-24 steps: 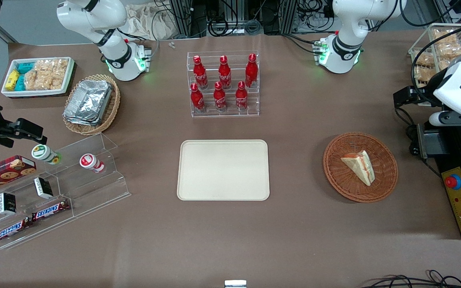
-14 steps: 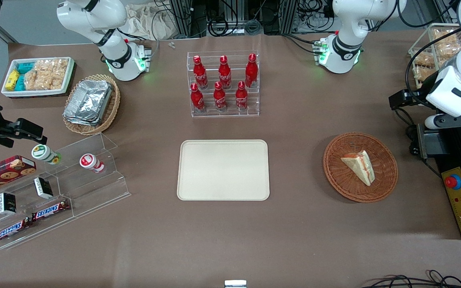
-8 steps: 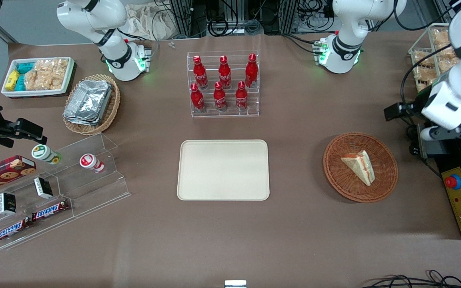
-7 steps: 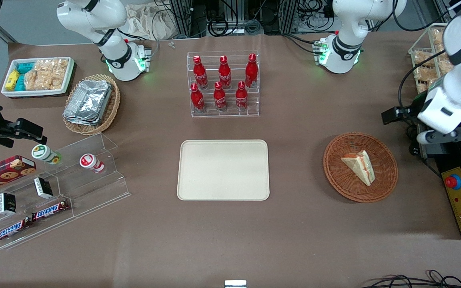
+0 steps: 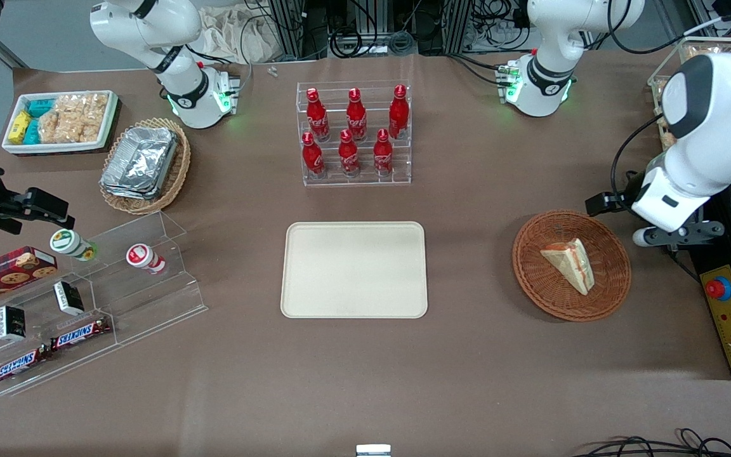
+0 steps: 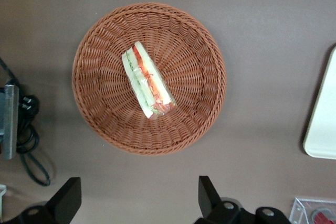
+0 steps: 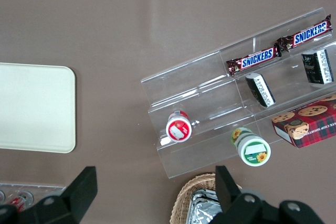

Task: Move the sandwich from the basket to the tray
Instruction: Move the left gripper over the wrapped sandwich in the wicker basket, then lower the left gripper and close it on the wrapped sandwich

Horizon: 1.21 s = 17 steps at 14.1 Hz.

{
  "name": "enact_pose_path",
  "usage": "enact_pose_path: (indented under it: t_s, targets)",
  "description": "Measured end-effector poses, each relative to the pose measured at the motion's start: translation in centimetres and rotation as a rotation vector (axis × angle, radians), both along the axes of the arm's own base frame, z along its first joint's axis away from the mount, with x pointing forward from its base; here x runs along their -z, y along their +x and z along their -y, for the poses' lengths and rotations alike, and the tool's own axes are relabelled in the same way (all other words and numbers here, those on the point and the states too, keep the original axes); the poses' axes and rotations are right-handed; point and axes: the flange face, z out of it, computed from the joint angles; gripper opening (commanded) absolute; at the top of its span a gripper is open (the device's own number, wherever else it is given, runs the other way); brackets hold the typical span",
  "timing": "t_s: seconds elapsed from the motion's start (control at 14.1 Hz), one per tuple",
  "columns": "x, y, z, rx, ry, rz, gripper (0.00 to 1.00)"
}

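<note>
The sandwich (image 5: 570, 263), a pale wedge with red-orange and green filling, lies in the reddish-brown wicker basket (image 5: 613, 266). In the left wrist view the sandwich (image 6: 147, 80) sits near the middle of the basket (image 6: 194, 51). The cream tray (image 5: 354, 270) lies flat at the table's middle, bare; its corner shows in the left wrist view (image 6: 323, 119). My left gripper (image 5: 675, 235) hangs above the table beside the basket, toward the working arm's end. In the left wrist view the gripper (image 6: 139, 203) is open and empty, its fingertips (image 6: 68, 200) just outside the basket's rim.
A black-and-yellow control box with a red button (image 5: 718, 289) and cables lie beside the basket at the working arm's end. A rack of red bottles (image 5: 354, 133) stands farther from the camera than the tray. A tan basket of foil trays (image 5: 143, 165) and a clear snack stand (image 5: 86, 298) lie toward the parked arm's end.
My left arm has lowered its gripper almost straight down toward the table. The sandwich, basket and tray have not moved.
</note>
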Motion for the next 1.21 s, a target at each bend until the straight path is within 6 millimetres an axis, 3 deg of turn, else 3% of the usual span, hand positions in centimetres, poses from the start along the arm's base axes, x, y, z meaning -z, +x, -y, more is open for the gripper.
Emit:
enact_pose_path:
  t_s: [0.36,1.21]
  targets:
    - [6.6,-1.2,-0.1,-0.017,0.000,0.030,1.00]
    - [16.2,1.0,0.8,-0.278,0.017,0.071,1.00]
